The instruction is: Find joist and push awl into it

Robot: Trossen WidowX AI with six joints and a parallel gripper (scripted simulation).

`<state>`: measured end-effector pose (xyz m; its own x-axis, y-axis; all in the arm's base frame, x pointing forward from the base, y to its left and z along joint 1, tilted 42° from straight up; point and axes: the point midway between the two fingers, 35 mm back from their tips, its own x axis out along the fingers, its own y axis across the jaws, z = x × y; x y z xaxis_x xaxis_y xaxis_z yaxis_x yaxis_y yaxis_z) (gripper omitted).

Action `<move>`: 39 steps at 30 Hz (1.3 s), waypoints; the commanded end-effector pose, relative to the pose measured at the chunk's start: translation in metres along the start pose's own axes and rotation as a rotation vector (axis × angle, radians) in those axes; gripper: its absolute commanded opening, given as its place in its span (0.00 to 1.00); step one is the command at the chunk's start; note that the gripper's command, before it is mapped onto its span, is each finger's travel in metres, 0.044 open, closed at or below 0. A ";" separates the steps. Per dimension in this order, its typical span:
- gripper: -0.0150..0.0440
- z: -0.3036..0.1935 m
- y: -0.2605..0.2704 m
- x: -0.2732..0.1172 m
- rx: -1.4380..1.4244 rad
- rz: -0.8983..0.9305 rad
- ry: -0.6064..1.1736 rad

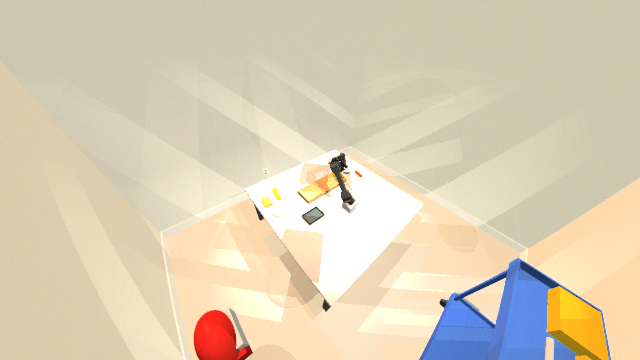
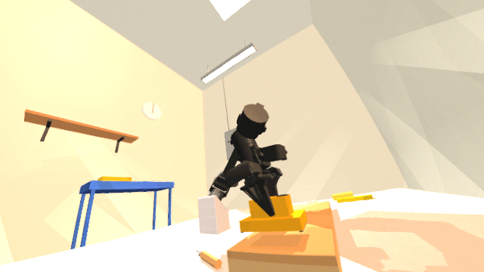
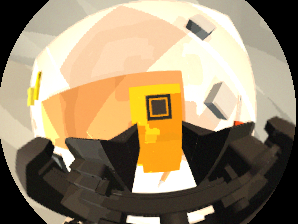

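Note:
The stud finder (image 2: 273,224) (image 3: 160,160) is yellow-orange, with a dark square display on top. My gripper (image 2: 275,205) (image 3: 157,123) is shut on its raised body. It is level over the right end of the wooden floor panel (image 1: 313,195) (image 2: 283,263) (image 3: 95,107), with its shadow on the panel and seemingly a small gap below. The display shows no lit mark that I can make out. An awl (image 2: 210,259) (image 1: 358,174) with an orange handle and short metal tip lies beside the panel. The dark tray (image 1: 313,215) looks empty; it is hidden in the exterior view.
A pale block (image 2: 208,215) (image 3: 220,101) stands beside the panel, and a second grey block (image 3: 200,28) lies farther off. Two yellow pieces (image 1: 266,201) (image 1: 276,193) lie near the table's left edge. The arm's base is on the panel's other side from the wall.

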<state>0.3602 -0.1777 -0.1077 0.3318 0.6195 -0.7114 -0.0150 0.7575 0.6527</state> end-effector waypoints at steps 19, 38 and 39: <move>0.25 -0.007 0.001 0.023 0.006 0.004 -0.006; 0.25 -0.007 0.039 0.024 0.008 0.007 -0.005; 0.25 -0.007 0.041 0.024 0.008 0.007 -0.005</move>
<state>0.3608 -0.1375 -0.1048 0.3373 0.6190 -0.7093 -0.0085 0.7554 0.6552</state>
